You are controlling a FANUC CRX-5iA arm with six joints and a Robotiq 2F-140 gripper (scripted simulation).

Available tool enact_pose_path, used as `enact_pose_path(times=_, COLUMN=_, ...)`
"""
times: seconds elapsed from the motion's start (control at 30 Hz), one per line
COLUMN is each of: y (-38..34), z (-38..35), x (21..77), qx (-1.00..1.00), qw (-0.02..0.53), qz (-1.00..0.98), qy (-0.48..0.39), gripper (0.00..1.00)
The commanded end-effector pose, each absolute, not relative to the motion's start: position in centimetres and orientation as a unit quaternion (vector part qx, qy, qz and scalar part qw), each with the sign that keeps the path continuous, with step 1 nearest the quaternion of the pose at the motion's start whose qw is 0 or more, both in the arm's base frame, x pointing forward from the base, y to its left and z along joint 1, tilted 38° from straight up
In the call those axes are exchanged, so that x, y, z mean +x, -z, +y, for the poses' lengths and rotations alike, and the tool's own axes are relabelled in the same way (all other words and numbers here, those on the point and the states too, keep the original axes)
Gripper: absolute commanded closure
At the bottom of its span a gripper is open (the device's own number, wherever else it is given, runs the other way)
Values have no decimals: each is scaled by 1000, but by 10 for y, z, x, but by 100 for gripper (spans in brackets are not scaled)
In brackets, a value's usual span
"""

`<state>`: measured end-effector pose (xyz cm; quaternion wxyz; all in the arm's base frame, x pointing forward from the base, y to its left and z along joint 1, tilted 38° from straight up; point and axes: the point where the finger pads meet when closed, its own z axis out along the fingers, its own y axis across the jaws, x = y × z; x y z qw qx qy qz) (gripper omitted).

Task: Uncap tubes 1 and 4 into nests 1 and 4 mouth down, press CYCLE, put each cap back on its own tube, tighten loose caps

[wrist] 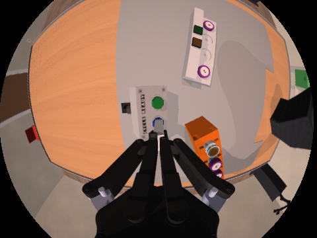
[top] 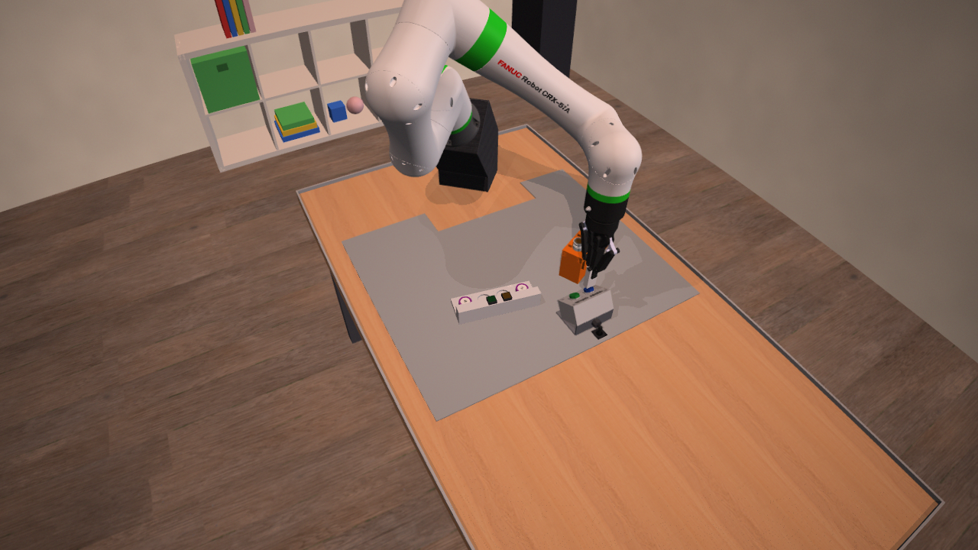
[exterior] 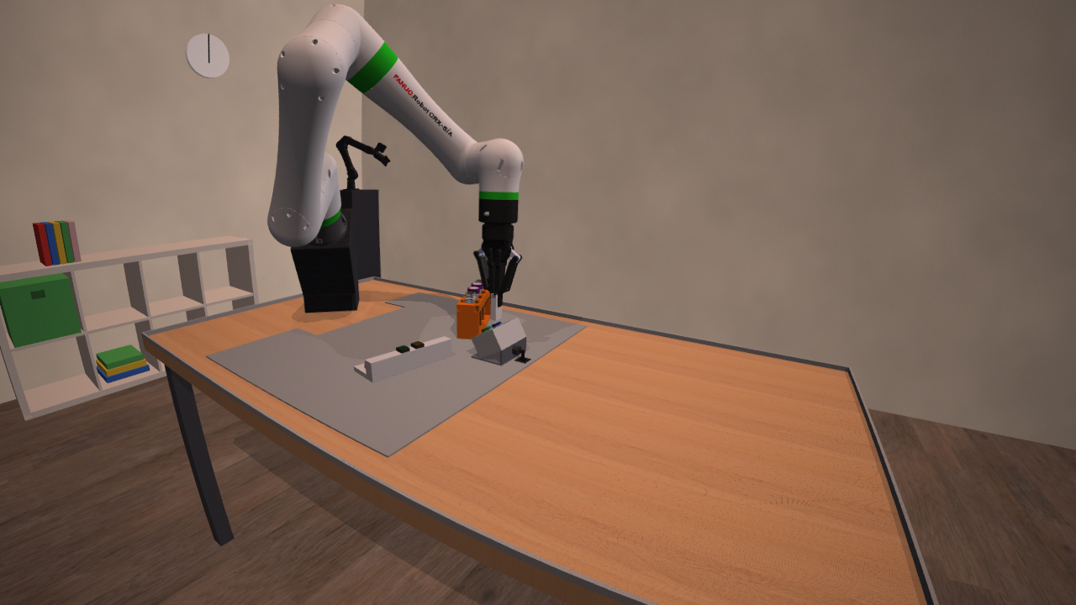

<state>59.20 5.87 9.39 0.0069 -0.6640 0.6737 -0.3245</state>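
Observation:
My gripper (wrist: 158, 125) is shut and empty. It points straight down over the blue CYCLE key (wrist: 153, 123) on the small grey desk (top: 584, 308). The fingertips hide part of the key, and I cannot tell whether they touch it. The green READY key (wrist: 157, 102) sits beside it. The white cap tray (top: 495, 301) holds a purple cap in each end nest (wrist: 208, 26) (wrist: 203, 71). Its green lamp (wrist: 197, 29) and amber lamp (wrist: 197, 41) both look dark. The orange decapping station (wrist: 205, 141) stands close beside my fingers, with an open tube (wrist: 211, 149) next to a purple-capped one (wrist: 215, 164).
The arm's black base (top: 468, 153) stands at the table's far end. A small black part (top: 600, 332) sticks out at the desk's front. The grey mat (top: 478, 328) lies under all the stations. A shelf (top: 273, 82) stands off the table.

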Motion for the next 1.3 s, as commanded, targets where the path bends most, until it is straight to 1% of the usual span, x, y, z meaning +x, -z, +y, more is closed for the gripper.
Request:
enact_pose_path(times=0.0, y=-94, z=59, x=592, qx=-664, qw=7, qz=674, qy=325, gripper=100)
enact_pose_path(times=1.27, y=-83, z=53, x=598, qx=-664, qw=7, qz=674, qy=325, gripper=100)
